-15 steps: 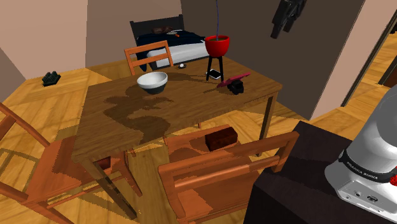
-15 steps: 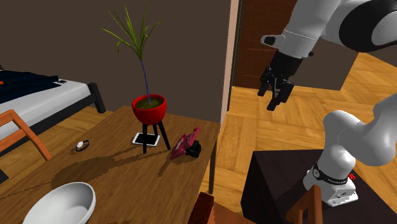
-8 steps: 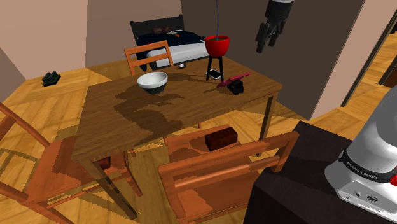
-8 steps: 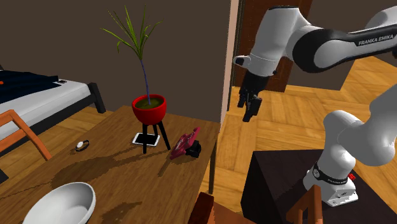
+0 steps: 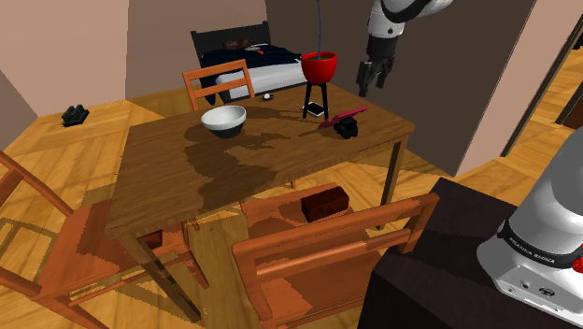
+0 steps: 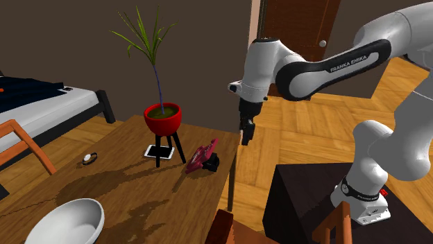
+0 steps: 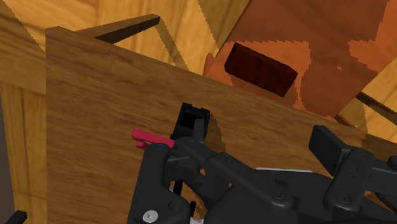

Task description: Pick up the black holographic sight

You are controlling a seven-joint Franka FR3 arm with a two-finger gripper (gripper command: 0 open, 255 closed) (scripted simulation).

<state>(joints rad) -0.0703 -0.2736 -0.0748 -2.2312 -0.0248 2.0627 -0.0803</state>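
Note:
The black holographic sight (image 5: 347, 128) lies near the table's far corner, with a magenta tool (image 5: 344, 115) resting across it. In the second exterior view the sight (image 6: 211, 163) and the magenta tool (image 6: 200, 157) sit near the table edge. My gripper (image 5: 370, 77) hangs open in the air above and slightly beyond them, fingers pointing down. From the side, the gripper (image 6: 245, 133) is over the table's edge, well above the sight. In the wrist view the sight (image 7: 191, 123) lies partly hidden behind one of the spread fingers (image 7: 331, 148), nothing between them.
A red pot (image 5: 319, 66) with a tall plant stands on a black stand beside the sight, a phone (image 6: 158, 151) under it. A white bowl (image 5: 224, 119) sits mid-table (image 5: 215, 178). Wooden chairs ring the table; a dark brown box (image 5: 323, 201) lies on one seat.
The arm has swung down and toward the shoulder view's left, bringing the gripper from near the wall to above the table corner by the sight. Nothing on the table moved.

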